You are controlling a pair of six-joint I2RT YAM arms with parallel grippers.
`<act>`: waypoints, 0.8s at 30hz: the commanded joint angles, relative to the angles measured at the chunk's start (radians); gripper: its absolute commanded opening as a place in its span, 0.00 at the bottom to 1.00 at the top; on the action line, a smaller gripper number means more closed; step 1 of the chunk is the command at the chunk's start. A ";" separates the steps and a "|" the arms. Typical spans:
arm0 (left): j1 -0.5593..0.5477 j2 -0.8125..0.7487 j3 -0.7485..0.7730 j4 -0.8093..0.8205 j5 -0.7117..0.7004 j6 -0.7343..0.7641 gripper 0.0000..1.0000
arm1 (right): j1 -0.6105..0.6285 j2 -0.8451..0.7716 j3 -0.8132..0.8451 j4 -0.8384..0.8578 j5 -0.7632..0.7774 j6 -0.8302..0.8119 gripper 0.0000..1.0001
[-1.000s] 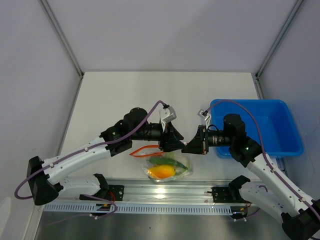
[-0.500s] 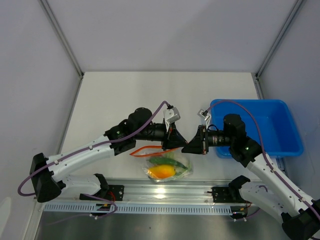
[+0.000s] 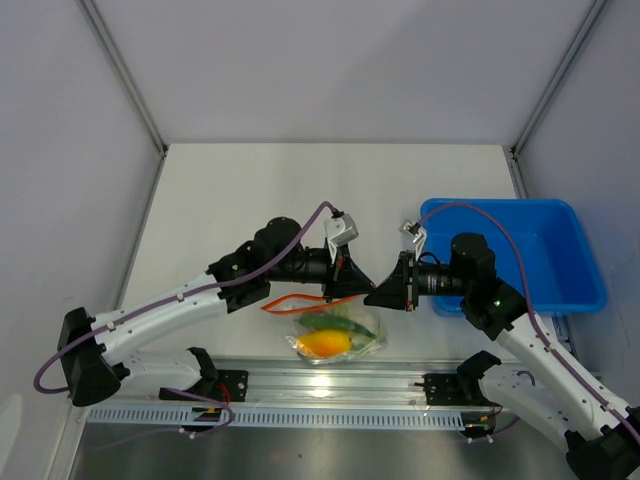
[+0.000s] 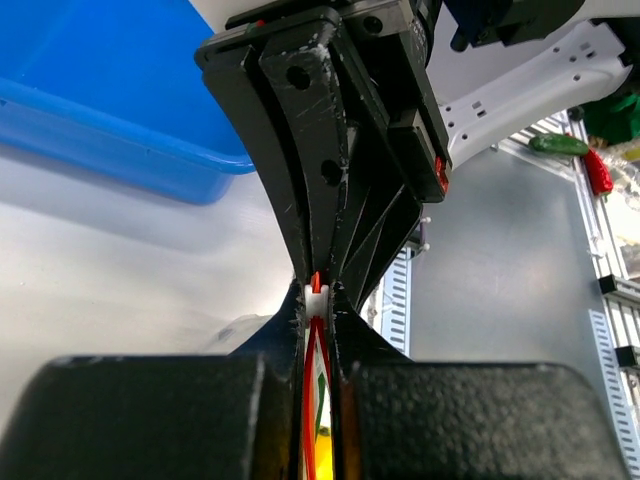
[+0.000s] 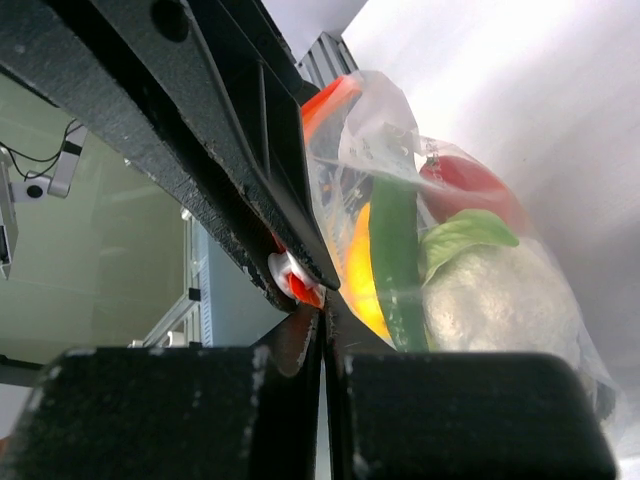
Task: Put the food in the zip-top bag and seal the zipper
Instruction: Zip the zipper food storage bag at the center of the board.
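pinching the zipper (image 5: 328,98), the left gripper (image 3: 351,289) has slid right to mid-frame, meeting the right gripper (image 3: 372,296) clamped on its end, likely starting the seal on the zip-top bag (image 5: 530,300) holding the food (image 3: 322,343).

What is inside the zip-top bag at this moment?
Through the clear zip-top bag show a yellow-orange fruit, a long green piece, a red piece and a green leaf. Whatever lies beneath them is covered.

White matte tabletop (image 3: 300,190), even diffuse light. Plain pale-grey panels (image 3: 330,60) at far, left and right edges. Metal post (image 3: 125,75) at far-left corner, second post (image 3: 560,75) at far-right. Aluminium rail (image 3: 340,372) along near edge, perforated strip (image 3: 330,415) outside it.
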State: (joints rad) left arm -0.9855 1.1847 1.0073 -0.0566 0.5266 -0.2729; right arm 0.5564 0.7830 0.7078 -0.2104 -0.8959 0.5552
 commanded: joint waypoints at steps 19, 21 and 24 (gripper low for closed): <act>0.010 -0.051 -0.091 0.132 0.024 -0.141 0.01 | -0.019 -0.056 0.013 0.174 0.051 0.061 0.00; 0.013 -0.056 -0.091 0.118 0.004 -0.152 0.00 | -0.032 -0.065 0.010 0.167 0.054 0.061 0.00; 0.019 -0.057 -0.101 0.107 -0.025 -0.166 0.01 | -0.042 -0.097 0.002 0.167 0.081 0.071 0.00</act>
State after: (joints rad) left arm -0.9722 1.1397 0.9264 0.0639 0.5167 -0.4103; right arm 0.5327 0.7311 0.6659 -0.1066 -0.8612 0.6250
